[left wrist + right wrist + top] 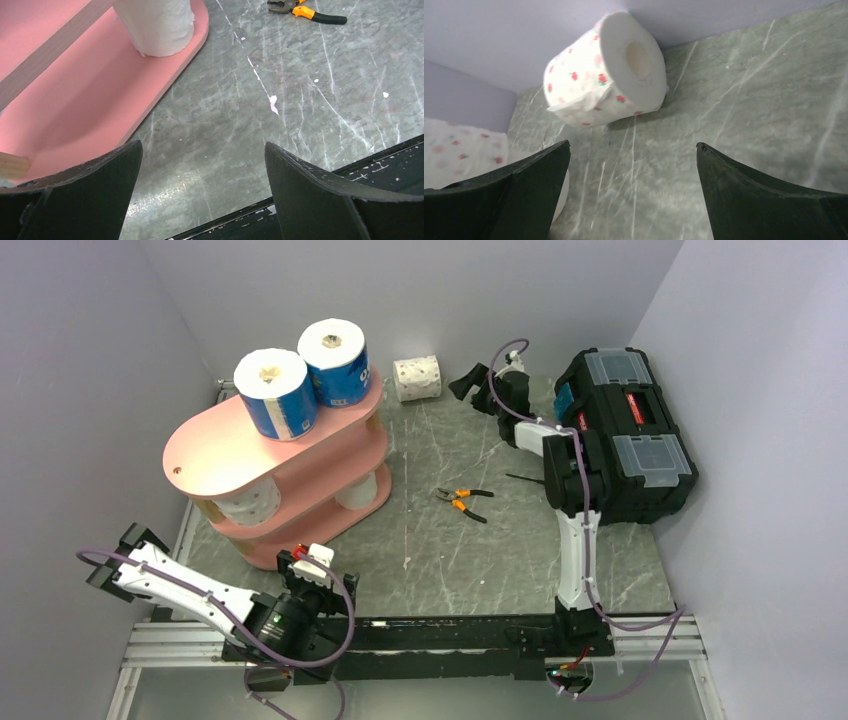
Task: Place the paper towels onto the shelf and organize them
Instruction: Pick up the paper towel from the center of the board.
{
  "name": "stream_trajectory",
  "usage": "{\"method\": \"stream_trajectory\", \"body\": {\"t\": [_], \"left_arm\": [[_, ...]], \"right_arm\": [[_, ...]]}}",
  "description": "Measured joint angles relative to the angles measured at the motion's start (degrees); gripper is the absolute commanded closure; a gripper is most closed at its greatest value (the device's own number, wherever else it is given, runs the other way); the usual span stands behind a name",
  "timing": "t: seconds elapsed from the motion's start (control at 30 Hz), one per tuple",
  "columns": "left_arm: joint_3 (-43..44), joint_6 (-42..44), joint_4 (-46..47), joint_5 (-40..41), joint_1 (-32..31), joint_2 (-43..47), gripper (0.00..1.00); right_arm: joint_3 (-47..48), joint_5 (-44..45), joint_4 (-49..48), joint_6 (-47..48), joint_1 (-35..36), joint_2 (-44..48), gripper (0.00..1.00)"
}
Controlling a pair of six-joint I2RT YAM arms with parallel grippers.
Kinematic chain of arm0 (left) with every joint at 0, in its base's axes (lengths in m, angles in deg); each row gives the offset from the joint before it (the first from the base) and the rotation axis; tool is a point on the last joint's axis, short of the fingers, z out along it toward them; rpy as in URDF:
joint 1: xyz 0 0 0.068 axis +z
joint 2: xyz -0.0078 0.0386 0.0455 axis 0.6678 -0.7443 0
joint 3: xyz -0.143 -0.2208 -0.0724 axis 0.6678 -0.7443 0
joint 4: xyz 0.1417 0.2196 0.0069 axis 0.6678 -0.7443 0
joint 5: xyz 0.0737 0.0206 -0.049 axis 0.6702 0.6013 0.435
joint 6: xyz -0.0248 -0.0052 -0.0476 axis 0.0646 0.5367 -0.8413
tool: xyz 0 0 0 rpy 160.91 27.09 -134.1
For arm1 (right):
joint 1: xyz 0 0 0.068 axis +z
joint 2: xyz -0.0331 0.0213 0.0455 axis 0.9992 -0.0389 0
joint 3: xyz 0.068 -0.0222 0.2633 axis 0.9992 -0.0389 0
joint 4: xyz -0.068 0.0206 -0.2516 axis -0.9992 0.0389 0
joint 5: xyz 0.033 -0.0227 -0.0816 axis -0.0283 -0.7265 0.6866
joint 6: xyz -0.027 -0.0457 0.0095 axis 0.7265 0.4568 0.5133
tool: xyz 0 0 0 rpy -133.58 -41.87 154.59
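The pink shelf [215, 445] stands toward the table's [500, 560] back left corner, and I'll place everything from it. On its top board two blue-wrapped paper towels [275, 390] [335, 360] stand upright, touching each other, at the end toward the back wall. A speckled roll [250, 502] sits on the middle board, and a plain white roll [358, 490] stands upright on the bottom board at the shelf's right end; the left wrist view shows that one [160, 25] close to the rounded pink edge.

Off the shelf, just right of its back end, one more speckled roll [417, 378] lies on its side on the table against the back wall. The right wrist view shows its hollow core facing out and a loose flap of paper on its side [606, 75]. The right gripper [475, 380] hangs just right of that roll with its jaws wide apart and nothing between them [633, 147]; the roll is ahead of the fingertips, not touching them. A blurred speckled white shape sits at that view's left edge; I cannot tell what it is.

The left gripper [312, 558] hangs beside the shelf's near end, its jaws spread wide over bare table [202, 150].

Orange-handled pliers [462, 500] lie on the table right of the shelf, and a black toolbox [625, 435] stands farther right.
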Motion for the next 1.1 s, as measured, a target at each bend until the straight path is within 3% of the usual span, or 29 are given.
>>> {"method": "stream_trajectory", "body": {"t": [0.27,0.43,0.67,1.1], "left_arm": [[-0.31,-1.95,-1.11,0.07,0.00,-2.12,0.01],[-0.17,-3.98,-2.19,0.13,0.00,-7.48,0.01],[-0.42,-7.65,-2.95,0.09,0.00,-8.11,0.01],[-1.20,-9.73,-3.21,0.17,0.02,-7.78,0.01]], "right_arm": [[18.82,-4.46,-2.73,-5.42,-0.20,-17.66,0.00],[28.35,-5.33,-5.95,-9.18,-0.42,-24.81,0.00],[43.04,-8.09,-5.86,-11.69,-0.83,-33.66,0.00],[44.98,-12.79,-4.39,-12.28,1.49,-34.32,0.01]]}}
